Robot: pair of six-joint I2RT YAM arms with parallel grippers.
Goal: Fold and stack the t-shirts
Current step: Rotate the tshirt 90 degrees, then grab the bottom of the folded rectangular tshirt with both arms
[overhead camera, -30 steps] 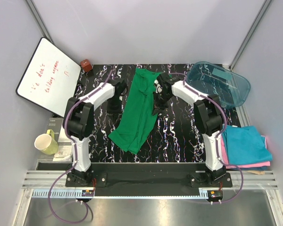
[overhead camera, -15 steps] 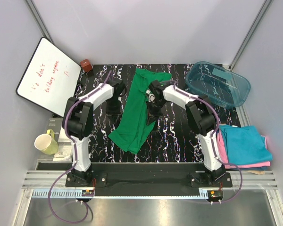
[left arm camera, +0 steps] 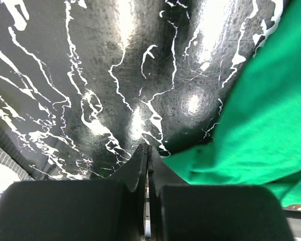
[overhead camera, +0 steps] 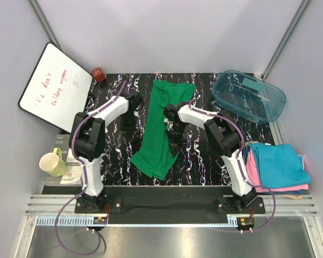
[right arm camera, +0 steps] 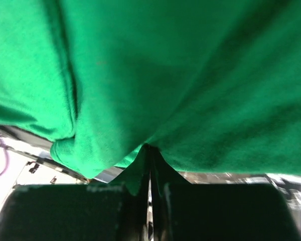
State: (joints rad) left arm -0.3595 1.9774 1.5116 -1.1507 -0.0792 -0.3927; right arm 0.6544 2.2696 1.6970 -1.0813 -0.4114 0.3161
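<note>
The bright green t-shirt (overhead camera: 160, 121) lies lengthwise in the middle of the black marbled table (overhead camera: 204, 161), folded into a long narrow strip. My right gripper (overhead camera: 173, 141) is over its right side, shut on a pinch of the green cloth (right arm camera: 165, 75) at the jaw tips (right arm camera: 149, 148). My left gripper (overhead camera: 128, 121) is shut, low over the table just left of the shirt; its tips (left arm camera: 148, 148) are at the edge of the green cloth (left arm camera: 261, 125). Folded teal-blue (overhead camera: 280, 164) and pink (overhead camera: 258, 180) shirts are stacked at the right, with a tan one (overhead camera: 293, 196) barely showing beneath.
A clear teal plastic tub (overhead camera: 248, 97) stands at the back right. A whiteboard (overhead camera: 55, 86) leans at the left, a small red-brown object (overhead camera: 98, 74) sits at the back left, and a yellow-green mug (overhead camera: 53, 163) stands off the table's left side.
My right gripper has moved toward the near edge, carrying the shirt's right side over onto itself; the shirt is narrower. The left gripper has stayed put.
</note>
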